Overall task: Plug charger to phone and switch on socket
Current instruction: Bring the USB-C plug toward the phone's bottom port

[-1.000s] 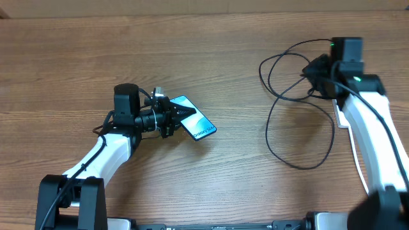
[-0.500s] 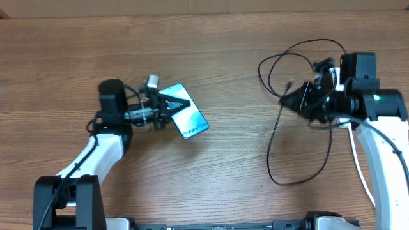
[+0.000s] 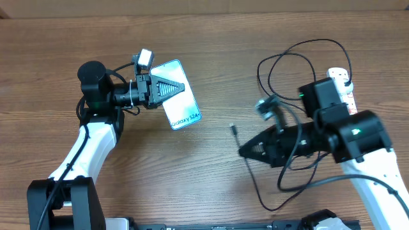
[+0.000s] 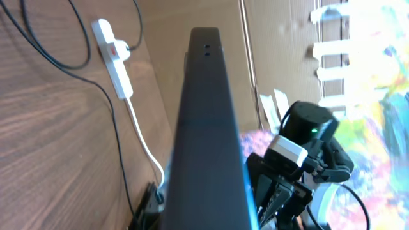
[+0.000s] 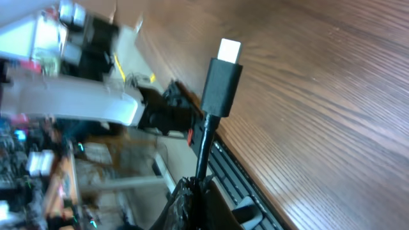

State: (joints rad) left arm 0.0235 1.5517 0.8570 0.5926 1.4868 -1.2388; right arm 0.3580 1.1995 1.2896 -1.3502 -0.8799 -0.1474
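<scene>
My left gripper (image 3: 172, 87) is shut on the phone (image 3: 185, 114) and holds it off the table, its light blue screen tilted up. In the left wrist view the phone (image 4: 206, 134) shows edge-on, its dark end pointing away. My right gripper (image 3: 244, 151) is shut on the charger cable just behind its connector tip (image 3: 233, 130), right of the phone and apart from it. In the right wrist view the connector (image 5: 222, 76) sticks up from the shut fingers (image 5: 192, 195), its silver tip bare. The white socket (image 3: 344, 82) lies at the back right, partly behind my right arm.
The black cable lies in loose loops (image 3: 287, 61) on the wooden table between the socket and my right arm. The socket (image 4: 114, 56) with a red switch and its thick white cord (image 4: 137, 131) show in the left wrist view.
My left gripper has lifted the phone up and back and turned it. My right arm has swung from the socket toward the table's middle with the cable end, uncovering the socket.
</scene>
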